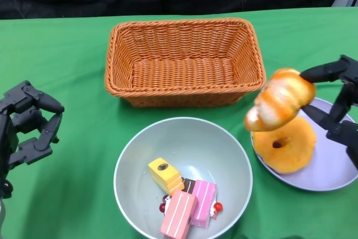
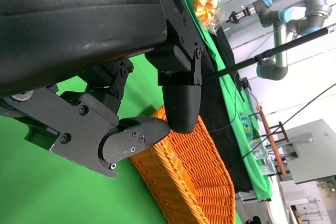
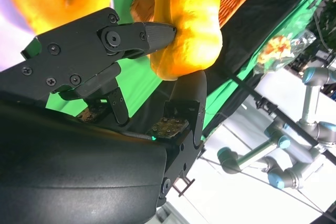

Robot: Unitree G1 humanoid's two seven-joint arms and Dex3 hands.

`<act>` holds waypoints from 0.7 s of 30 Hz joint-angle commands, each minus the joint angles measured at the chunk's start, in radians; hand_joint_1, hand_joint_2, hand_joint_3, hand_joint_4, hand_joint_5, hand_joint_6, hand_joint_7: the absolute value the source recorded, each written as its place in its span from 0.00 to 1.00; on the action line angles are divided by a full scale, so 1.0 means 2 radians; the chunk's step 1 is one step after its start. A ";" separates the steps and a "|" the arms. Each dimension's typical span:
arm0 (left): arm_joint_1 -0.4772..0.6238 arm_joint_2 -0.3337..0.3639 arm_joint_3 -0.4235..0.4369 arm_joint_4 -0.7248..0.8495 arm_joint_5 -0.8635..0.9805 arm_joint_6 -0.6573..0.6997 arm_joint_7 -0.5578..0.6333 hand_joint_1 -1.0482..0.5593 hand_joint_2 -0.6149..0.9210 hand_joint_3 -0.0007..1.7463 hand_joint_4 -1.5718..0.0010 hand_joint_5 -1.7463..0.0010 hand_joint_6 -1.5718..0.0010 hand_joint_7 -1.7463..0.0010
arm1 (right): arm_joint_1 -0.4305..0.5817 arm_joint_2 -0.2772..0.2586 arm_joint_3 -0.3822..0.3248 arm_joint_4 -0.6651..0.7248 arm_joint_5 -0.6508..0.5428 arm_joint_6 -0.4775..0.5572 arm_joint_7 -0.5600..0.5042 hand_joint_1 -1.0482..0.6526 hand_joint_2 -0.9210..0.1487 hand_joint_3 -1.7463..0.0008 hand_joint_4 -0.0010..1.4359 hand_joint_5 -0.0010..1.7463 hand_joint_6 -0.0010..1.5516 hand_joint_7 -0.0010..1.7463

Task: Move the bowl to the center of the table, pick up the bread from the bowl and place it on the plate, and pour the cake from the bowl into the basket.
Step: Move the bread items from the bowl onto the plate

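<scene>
A glazed bread roll is held in the air by the right robot hand, pinched between black fingers above the far edge of the lavender plate. On that plate a ring-shaped bread is seen lying flat. The grey bowl is placed at the middle front of the green worktop, with a yellow cake slice and two pink cake slices inside it. The wicker basket is set just behind the bowl. The left robot hand is held off to the left with nothing in it, fingers closed.
</scene>
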 commanded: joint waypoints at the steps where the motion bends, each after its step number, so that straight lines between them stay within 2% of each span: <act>1: -0.005 0.012 0.008 0.006 -0.006 -0.007 -0.006 0.52 0.85 0.49 0.52 0.02 0.57 0.17 | 0.008 -0.014 -0.016 0.008 0.004 -0.005 -0.009 0.57 0.14 0.67 0.53 0.96 0.46 0.69; 7: -0.006 0.012 0.008 0.008 -0.004 -0.006 -0.003 0.52 0.86 0.46 0.52 0.02 0.57 0.17 | 0.023 -0.025 -0.028 0.005 0.003 0.024 -0.003 0.56 0.13 0.68 0.54 1.00 0.46 0.70; 15: -0.007 0.014 0.009 0.011 -0.006 -0.004 -0.005 0.52 0.86 0.46 0.52 0.02 0.58 0.17 | 0.043 -0.037 -0.051 0.005 0.050 0.046 0.028 0.58 0.08 0.73 0.52 1.00 0.45 0.70; 21: -0.006 0.015 0.010 0.008 -0.006 -0.004 -0.006 0.51 0.87 0.45 0.52 0.01 0.58 0.17 | 0.054 -0.054 -0.061 -0.003 0.045 0.067 0.037 0.59 0.04 0.74 0.52 0.99 0.44 0.73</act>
